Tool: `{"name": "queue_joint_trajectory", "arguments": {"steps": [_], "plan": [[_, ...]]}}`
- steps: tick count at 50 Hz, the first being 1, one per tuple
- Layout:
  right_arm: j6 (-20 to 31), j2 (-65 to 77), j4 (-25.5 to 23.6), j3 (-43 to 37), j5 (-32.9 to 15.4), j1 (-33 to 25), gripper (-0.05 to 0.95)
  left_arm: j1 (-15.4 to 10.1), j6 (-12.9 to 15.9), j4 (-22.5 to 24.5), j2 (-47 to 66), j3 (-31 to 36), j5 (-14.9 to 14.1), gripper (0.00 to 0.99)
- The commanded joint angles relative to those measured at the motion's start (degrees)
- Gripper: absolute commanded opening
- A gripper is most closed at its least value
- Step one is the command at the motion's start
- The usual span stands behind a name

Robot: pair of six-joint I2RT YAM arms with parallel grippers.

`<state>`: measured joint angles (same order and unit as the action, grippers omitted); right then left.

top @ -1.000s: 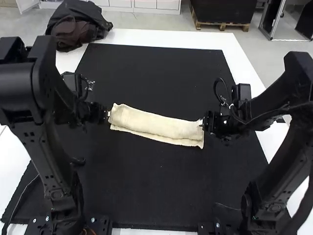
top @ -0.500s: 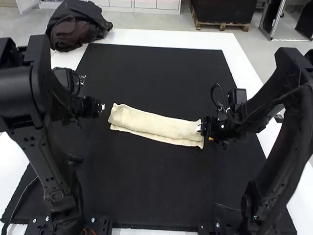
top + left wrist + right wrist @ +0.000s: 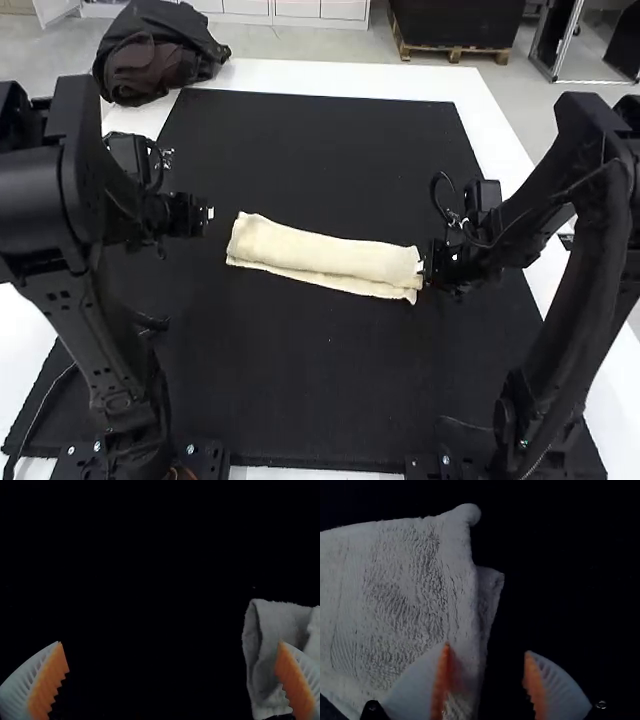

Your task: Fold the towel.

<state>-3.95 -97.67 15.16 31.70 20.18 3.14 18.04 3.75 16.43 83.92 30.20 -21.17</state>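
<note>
Black matting (image 3: pixel 330 390) covers most of the white table (image 3: pixel 340 78), with a dark cloth bundle (image 3: pixel 150 60) at the upper left of the high view. Near the middle of that frame lies the cream towel (image 3: pixel 320 255), folded into a long, narrow strip that slopes down towards the right; a lower layer peeks out along its near edge. The left gripper (image 3: pixel 208 213) is open, left of the centre and apart from the strip's left end; its own wrist view shows the ribbed fingers (image 3: pixel 45 685) spread wide. Right of the centre, the right gripper (image 3: pixel 425 270) is at the strip's right end, partly open and closing: in its wrist view, one finger (image 3: pixel 437 680) overlaps the towel's end and the other is over bare mat. Whether that finger touches the fabric, I cannot tell.
</note>
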Motion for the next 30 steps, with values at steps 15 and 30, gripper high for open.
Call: {"name": "queue_joint_trajectory", "arguments": {"steps": [15, 30], "plan": [[1.7, -6.7, 0.6, 3.1, 11.5, 3.7, -0.02, 0.2, -1.4, -0.6, -2.7, 1.4, -0.9, 0.967], [2.0, -5.1, -1.1, 3.6, 11.5, 3.2, -0.02, 0.2, -1.6, -1.5, -3.4, 1.2, -0.9, 0.967]]}}
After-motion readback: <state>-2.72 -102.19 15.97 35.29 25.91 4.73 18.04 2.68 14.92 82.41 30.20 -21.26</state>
